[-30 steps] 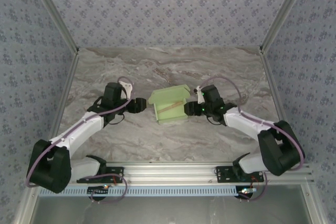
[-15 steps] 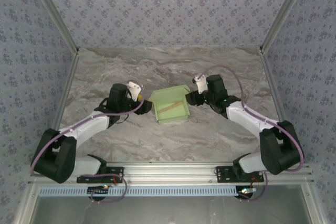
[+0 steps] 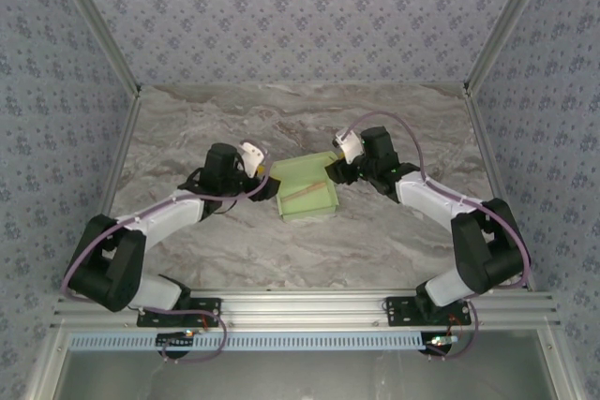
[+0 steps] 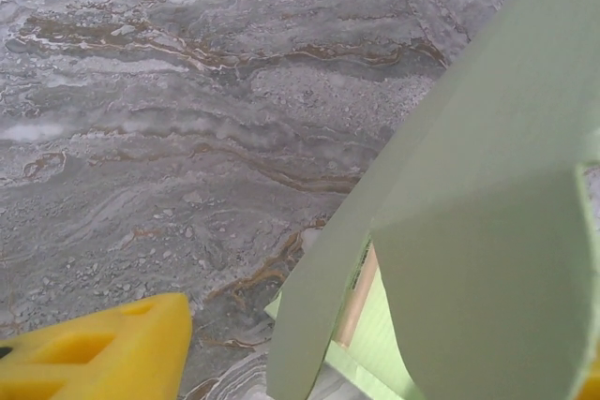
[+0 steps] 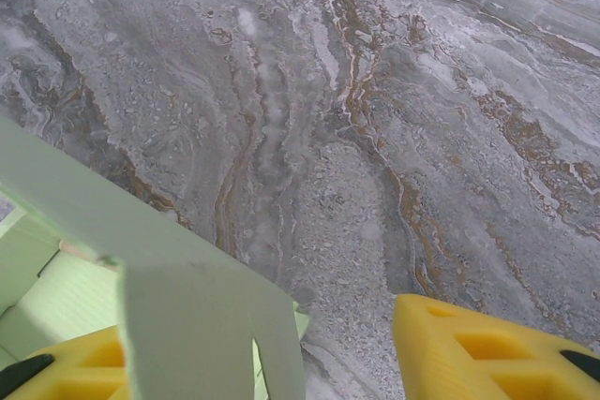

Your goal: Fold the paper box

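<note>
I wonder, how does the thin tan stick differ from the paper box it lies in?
The paper box is pale green, the stick tan. The box is broad with raised flaps; the stick is a narrow strip lying flat inside it. Both rest on the table.

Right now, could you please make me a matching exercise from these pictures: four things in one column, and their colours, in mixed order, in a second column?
Things
1. paper box
2. thin stick lying in the box
3. left arm's fingers
4. table

Colours
a. yellow
b. grey marble with brown veins
c. pale green
d. tan

Right pairs: 1-c, 2-d, 3-a, 4-b.
</note>
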Robot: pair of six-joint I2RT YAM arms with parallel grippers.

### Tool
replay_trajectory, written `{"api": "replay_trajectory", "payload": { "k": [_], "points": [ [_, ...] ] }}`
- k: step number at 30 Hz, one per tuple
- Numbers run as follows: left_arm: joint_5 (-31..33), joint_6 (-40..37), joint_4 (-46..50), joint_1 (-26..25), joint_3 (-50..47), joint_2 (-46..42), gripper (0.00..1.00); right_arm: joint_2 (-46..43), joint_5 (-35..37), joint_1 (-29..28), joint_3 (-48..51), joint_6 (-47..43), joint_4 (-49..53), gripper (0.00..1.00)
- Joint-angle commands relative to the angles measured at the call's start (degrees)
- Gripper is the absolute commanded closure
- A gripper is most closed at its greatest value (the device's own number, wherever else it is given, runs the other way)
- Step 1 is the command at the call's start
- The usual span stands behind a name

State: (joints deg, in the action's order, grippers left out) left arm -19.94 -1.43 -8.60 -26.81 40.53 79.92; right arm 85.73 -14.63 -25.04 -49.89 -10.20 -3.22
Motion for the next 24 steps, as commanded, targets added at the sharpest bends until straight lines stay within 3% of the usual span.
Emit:
{"api": "replay_trajectory", "payload": {
  "k": [1,14,24],
  "points": [
    [-0.45,-1.79,1.70,-0.58,2.79,0.87,0.37,1.00,-0.84,-0.26,-1.85,-1.91,0.27,0.48],
    [1.46,-2.45,5.09,-1.25,5.52,2.83,0.55,2.17,-0.90,-0.28,-3.11,-3.01,1.52,0.54],
    [4.80,-1.82,6.05,-1.67,6.16,3.07,0.69,3.21,-0.01,-1.59,-4.11,-3.78,2.70,0.67]
  ]
}}
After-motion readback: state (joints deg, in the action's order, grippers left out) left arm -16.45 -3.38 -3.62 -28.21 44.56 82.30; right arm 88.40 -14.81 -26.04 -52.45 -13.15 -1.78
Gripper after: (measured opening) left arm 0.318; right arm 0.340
